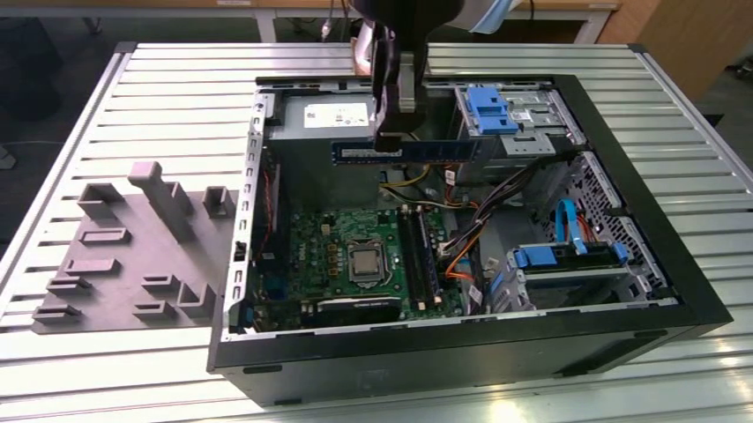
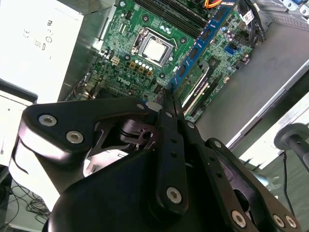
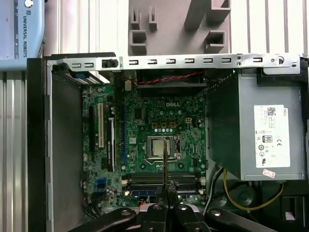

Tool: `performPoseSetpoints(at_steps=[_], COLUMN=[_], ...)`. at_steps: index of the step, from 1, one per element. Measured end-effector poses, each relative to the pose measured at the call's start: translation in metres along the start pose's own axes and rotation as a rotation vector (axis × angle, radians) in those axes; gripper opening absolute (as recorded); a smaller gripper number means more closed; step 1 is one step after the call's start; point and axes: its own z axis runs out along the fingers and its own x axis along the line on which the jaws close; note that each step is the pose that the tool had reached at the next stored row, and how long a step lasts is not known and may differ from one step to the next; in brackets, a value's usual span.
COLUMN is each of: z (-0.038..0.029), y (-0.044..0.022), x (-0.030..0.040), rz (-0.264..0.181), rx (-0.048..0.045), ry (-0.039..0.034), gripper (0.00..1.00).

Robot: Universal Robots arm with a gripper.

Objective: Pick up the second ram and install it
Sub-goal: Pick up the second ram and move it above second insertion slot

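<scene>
The second ram (image 1: 406, 151), a narrow dark-blue stick, hangs level above the open computer case, over the motherboard (image 1: 353, 256). My gripper (image 1: 391, 141) is shut on it near the middle. In the second wrist view the stick (image 2: 200, 46) runs out from between my fingertips (image 2: 166, 94) over the board. In the first wrist view the ram (image 3: 165, 162) shows edge-on above the black memory slots (image 3: 164, 179), held in the gripper (image 3: 167, 186).
The processor socket (image 1: 366, 262) sits beside the memory slots (image 1: 418, 256). Orange and yellow cables (image 1: 461, 256) and blue drive cages (image 1: 495, 107) crowd the case on the exterior view's right. A grey moulded holder tray (image 1: 130, 256) lies outside the case on the left.
</scene>
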Motion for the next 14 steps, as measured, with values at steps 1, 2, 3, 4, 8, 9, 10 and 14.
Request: performPoseSetpoints(at_steps=[1,2,3,4,8,9,10,14], z=[0.0008,0.0015,0.0021,0.0027,0.005,0.0056,0.0062,0.008], y=[0.0,0.0,-0.0001,-0.0001,-0.0001,-0.0002,-0.0002,-0.0002], x=[0.0,0.0,0.0,0.0,0.0,-0.0001,-0.0001,-0.0001], rz=[0.0,0.0,0.0,0.0,0.0,0.0,0.0,0.0], rx=[0.0,0.0,0.0,0.0,0.0,0.0,0.0,0.0], ry=[0.0,0.0,0.0001,0.0001,0.0,0.0,0.0,0.0001], gripper=[0.11,0.11,0.11,0.11,0.11,0.11,0.11,0.11])
